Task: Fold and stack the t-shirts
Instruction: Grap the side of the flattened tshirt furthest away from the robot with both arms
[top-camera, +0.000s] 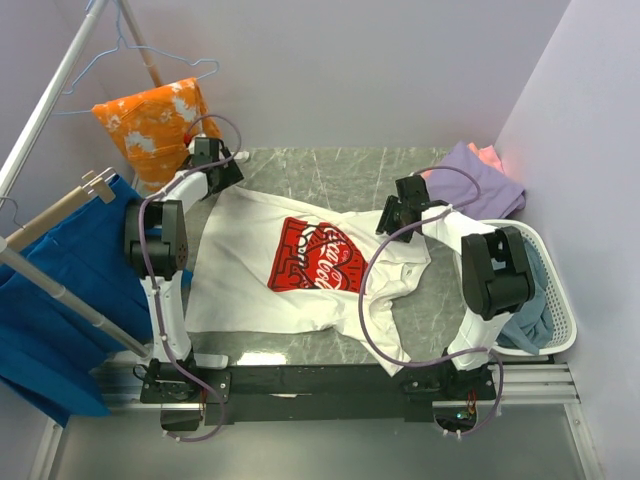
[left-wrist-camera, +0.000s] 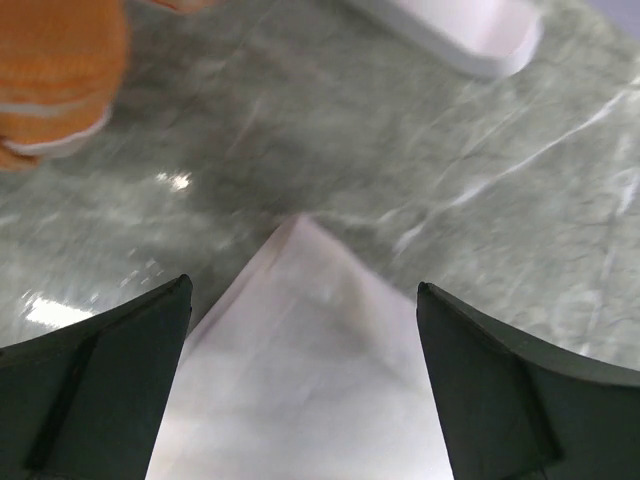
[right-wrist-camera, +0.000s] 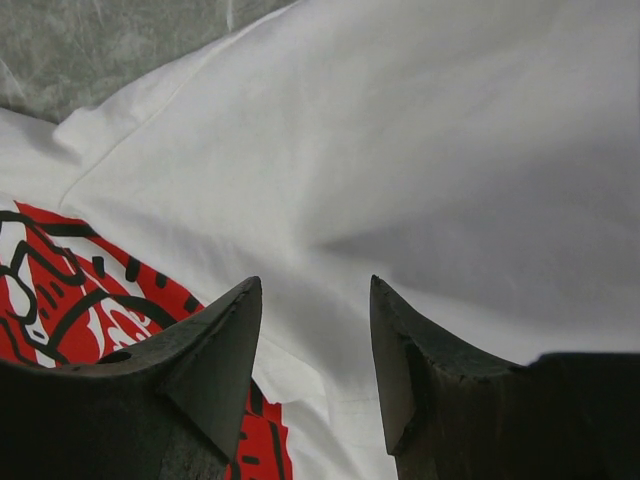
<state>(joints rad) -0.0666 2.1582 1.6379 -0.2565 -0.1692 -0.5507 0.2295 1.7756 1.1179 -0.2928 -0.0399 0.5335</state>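
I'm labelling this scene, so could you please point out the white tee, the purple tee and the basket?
White tee (top-camera: 238, 270): top view, plain cloth left of the red print.
Purple tee (top-camera: 500, 186): top view, right part of the folded cloth.
Basket (top-camera: 558, 290): top view, its right rim.

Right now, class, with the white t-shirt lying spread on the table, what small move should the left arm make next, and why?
Probably lower the left gripper and close it on the far corner of the white t-shirt. Its jaws stand wide open and empty, that corner lies just below them on the table, and the shirt is spread flat with no fold made yet.
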